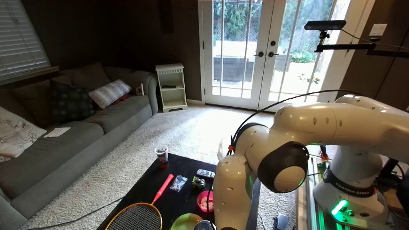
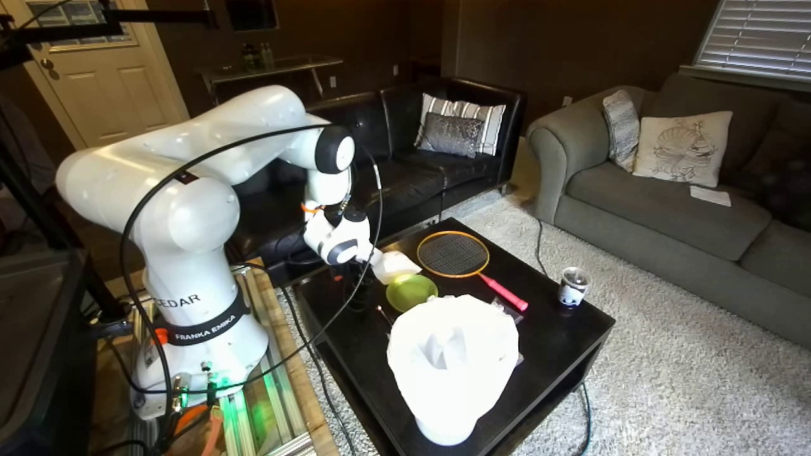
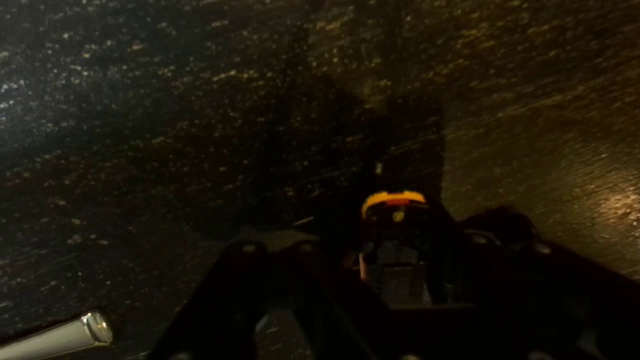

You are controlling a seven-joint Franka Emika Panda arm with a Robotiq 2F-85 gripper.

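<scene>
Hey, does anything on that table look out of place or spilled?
No spill shows. On the black coffee table, a white bag-lined bin looks odd, since bins usually stand on floors; so does an orange and pink racket lying near a round green bowl.

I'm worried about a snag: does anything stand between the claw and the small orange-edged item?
Nothing visible does. In the wrist view, the orange-edged item sits between the two sides of the claw; darkness hides whether they touch. The silvery rod lies aside, lower left.
</scene>
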